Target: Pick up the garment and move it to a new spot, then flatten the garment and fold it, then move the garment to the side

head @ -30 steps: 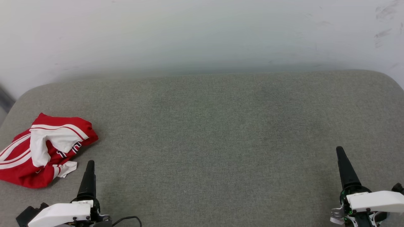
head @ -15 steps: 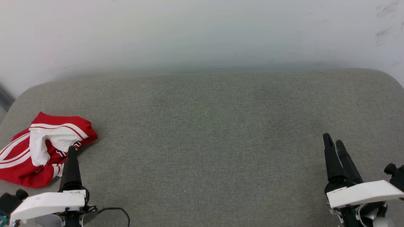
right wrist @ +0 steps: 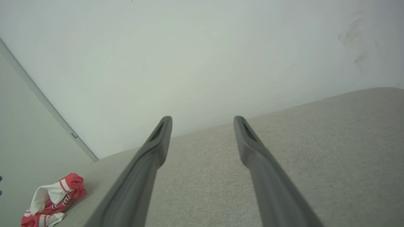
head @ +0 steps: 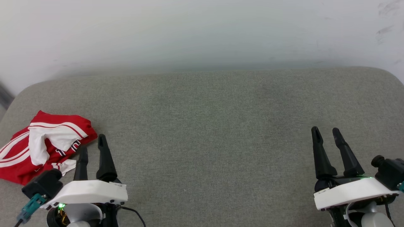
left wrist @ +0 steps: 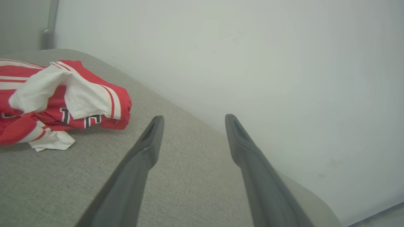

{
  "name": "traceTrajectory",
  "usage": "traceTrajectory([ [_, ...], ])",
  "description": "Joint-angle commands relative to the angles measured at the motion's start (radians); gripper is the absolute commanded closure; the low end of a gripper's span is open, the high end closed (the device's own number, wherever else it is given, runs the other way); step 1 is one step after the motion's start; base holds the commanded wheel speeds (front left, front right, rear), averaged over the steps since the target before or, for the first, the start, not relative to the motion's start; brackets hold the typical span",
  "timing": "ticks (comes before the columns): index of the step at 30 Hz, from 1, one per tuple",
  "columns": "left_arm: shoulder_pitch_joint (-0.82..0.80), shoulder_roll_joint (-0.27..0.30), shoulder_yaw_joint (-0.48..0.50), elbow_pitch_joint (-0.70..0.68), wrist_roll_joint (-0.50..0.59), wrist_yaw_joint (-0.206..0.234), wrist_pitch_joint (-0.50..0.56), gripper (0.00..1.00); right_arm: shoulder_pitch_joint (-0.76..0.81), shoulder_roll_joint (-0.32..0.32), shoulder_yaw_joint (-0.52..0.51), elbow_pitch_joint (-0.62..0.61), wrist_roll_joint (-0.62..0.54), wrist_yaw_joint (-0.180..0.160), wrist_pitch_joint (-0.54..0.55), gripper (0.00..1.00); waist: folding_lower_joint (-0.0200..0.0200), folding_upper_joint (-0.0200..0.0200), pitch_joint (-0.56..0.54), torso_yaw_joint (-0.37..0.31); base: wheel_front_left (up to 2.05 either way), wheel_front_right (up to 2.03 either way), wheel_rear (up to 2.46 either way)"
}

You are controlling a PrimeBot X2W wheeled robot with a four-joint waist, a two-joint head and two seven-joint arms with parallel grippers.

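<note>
The garment (head: 44,145) lies crumpled at the left edge of the grey cushioned surface, red with white sleeve fabric and striped trim; black-and-white lettering peeks out. It is also in the left wrist view, garment (left wrist: 60,101), and small in the right wrist view, garment (right wrist: 53,200). My left gripper (head: 92,145) stands open just right of the garment's near corner, apart from it, holding nothing. My right gripper (head: 325,131) is open over bare cushion at the far right, nothing between its fingers.
The grey cushion (head: 208,132) has rounded corners and ends at a white wall (head: 202,31) behind. A dark cable (head: 134,214) loops by the left wrist. A wall corner strip (right wrist: 47,105) runs down at the left.
Both grippers have turned, so two fingers of each now show. The left gripper has moved right and forward beside the garment; the right has moved forward and left. The garment has not moved.
</note>
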Motion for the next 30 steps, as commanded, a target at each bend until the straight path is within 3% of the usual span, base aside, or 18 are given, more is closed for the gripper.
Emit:
traceTrajectory([
  [1, 0.0, 0.008, -0.023, -0.024, 0.043, 0.018, -0.011, 0.0, -0.016, -0.003, 0.007, -0.019, -0.044, 0.002, -0.011, 0.0, 0.0, -0.0001, 0.001, 0.0, 0.0, 0.0, 0.0],
  [7, 0.001, 0.065, -0.14, -0.03, 0.135, 0.098, -0.028, 0.0, -0.007, -0.003, 0.023, -0.019, -0.143, 0.002, -0.028, 0.0, 0.0, -0.0001, 0.004, 0.0, 0.0, 0.0, 0.0],
  [10, 0.009, 0.07, -0.175, -0.024, 0.13, 0.119, -0.037, 0.0, -0.004, -0.003, 0.03, -0.022, -0.189, 0.002, -0.036, 0.0, 0.0, -0.0001, 0.004, 0.0, 0.0, 0.0, 0.0],
  [16, 0.009, 0.087, -0.199, -0.013, 0.192, 0.099, -0.053, 0.0, 0.004, -0.003, 0.033, -0.024, -0.267, 0.002, -0.053, 0.0, 0.0, -0.0001, 0.006, -0.001, 0.0, 0.0, 0.0],
  [20, 0.015, 0.1, -0.223, 0.005, 0.246, 0.112, -0.063, 0.0, 0.009, -0.003, 0.035, -0.026, -0.317, 0.002, -0.064, 0.0, 0.0, -0.0001, 0.005, -0.002, 0.0, 0.0, 0.0],
  [25, 0.008, 0.133, -0.289, 0.025, 0.337, 0.165, -0.08, 0.0, 0.017, -0.003, 0.038, -0.027, -0.398, 0.002, -0.079, 0.0, 0.0, -0.0001, 0.008, -0.004, 0.0, 0.0, 0.0],
  [30, 0.007, 0.148, -0.34, 0.008, 0.364, 0.161, -0.096, 0.0, 0.02, -0.003, 0.041, -0.03, -0.464, 0.002, -0.096, 0.0, 0.0, -0.0001, 0.009, -0.004, 0.0, 0.0, 0.0],
])
